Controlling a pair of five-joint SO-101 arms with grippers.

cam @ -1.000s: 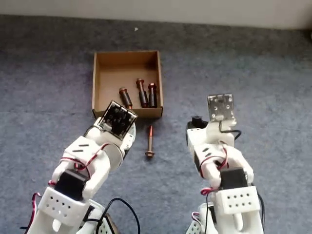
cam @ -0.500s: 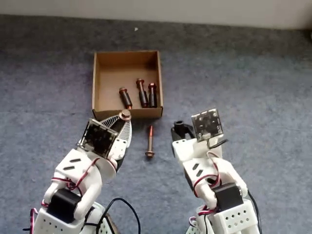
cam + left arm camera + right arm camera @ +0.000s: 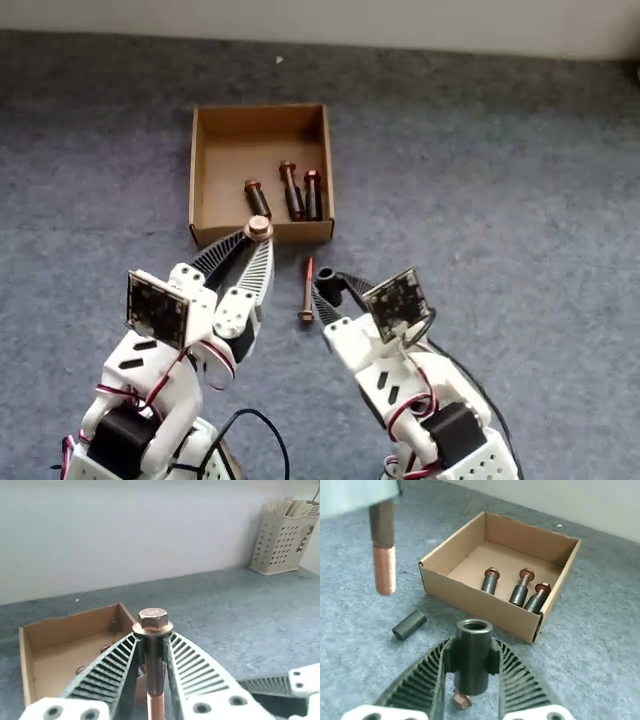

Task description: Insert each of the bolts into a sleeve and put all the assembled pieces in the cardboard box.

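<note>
In the high view, the cardboard box [image 3: 228, 160] sits toward the far edge of the desk [image 3: 500, 180], left of the middle. Three assembled pieces [image 3: 291, 190] lie in its near-right part. My left pincer [image 3: 256, 236] pinches the held bolt [image 3: 258, 228] just at the box's near wall. My right pincer [image 3: 331, 291] is clamped on the held sleeve [image 3: 327, 295]. The loose bolt [image 3: 307, 290] lies on the desk between the two pincers, just beside the right one.

In the left wrist view, the held bolt [image 3: 152, 652] stands upright between the ribbed fingers [image 3: 112, 667], head on top, with the open box [image 3: 26, 645] beyond it.

In the right wrist view, the black held sleeve [image 3: 472, 655] stands upright in the pincer with its bore facing up. Beyond it the three pieces [image 3: 521, 588] lie side by side in the box. The loose sleeve [image 3: 409, 625] lies on the desk, near the box's wall.

My count is five bolts: three boxed, one pinched and one lying loose. The five sleeves split the same way.
</note>
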